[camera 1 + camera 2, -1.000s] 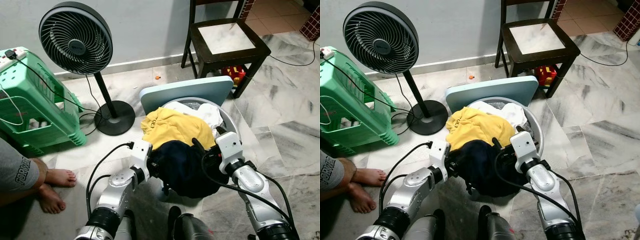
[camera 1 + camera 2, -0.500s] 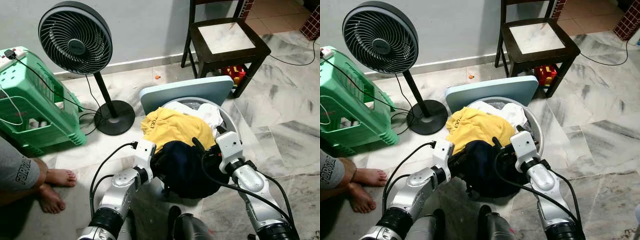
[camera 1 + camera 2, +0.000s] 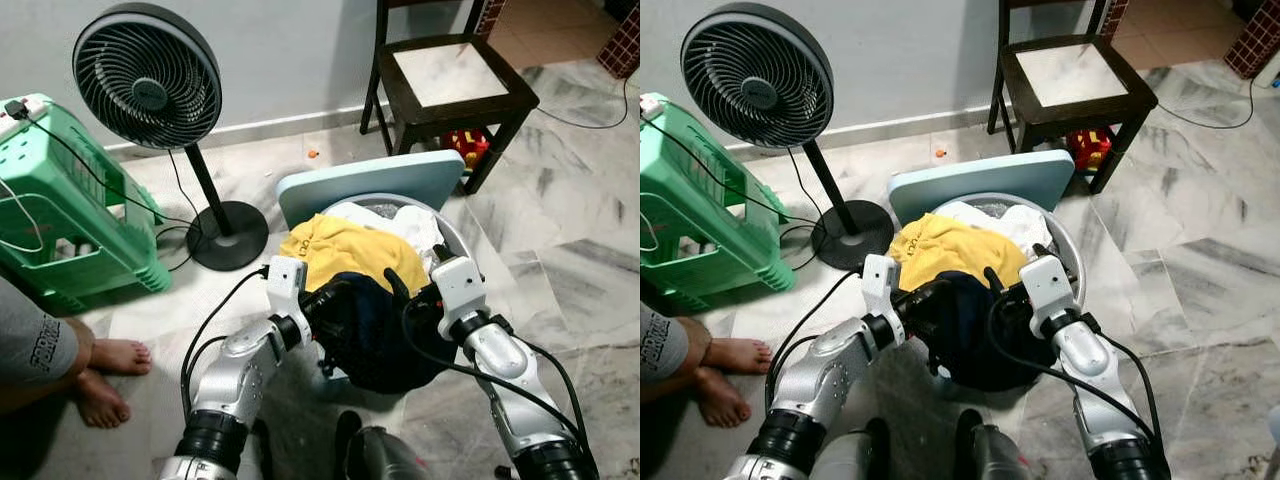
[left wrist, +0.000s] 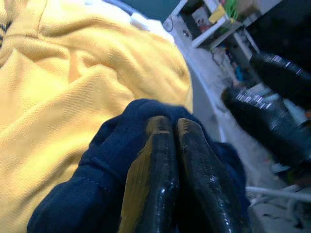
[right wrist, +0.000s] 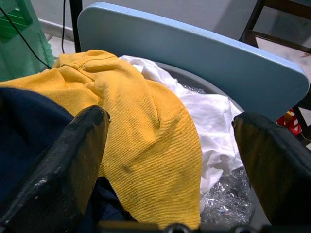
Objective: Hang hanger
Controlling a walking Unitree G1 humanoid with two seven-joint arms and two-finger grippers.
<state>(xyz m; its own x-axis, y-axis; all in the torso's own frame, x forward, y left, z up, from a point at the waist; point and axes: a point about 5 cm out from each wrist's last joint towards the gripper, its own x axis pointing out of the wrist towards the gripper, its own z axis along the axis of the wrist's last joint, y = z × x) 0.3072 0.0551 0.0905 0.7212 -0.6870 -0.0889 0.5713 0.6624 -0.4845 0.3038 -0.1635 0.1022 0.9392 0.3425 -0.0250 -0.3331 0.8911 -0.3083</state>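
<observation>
A round grey basket (image 3: 463, 247) on the marble floor holds a yellow shirt (image 3: 340, 250), a white cloth (image 3: 408, 222) and a dark navy garment (image 3: 370, 328) draped over its near side. My left gripper (image 3: 328, 296) is at the navy garment's left edge. In the left wrist view the fingers (image 4: 155, 160) are pressed together with navy cloth (image 4: 97, 189) bunched around them. My right gripper (image 3: 412, 292) is at the garment's right side, open. In the right wrist view its gripper (image 5: 170, 119) spans the yellow shirt (image 5: 146, 126) without touching it.
A pale blue board (image 3: 372, 184) leans at the basket's far side. A standing fan (image 3: 150, 78) and a green plastic stool (image 3: 70, 205) are to the left. A dark wooden chair (image 3: 455, 88) stands behind. A person's bare feet (image 3: 105, 372) rest at the left.
My left arm has moved up, lifting the navy garment and bunching its left edge upward. The right arm has barely moved.
</observation>
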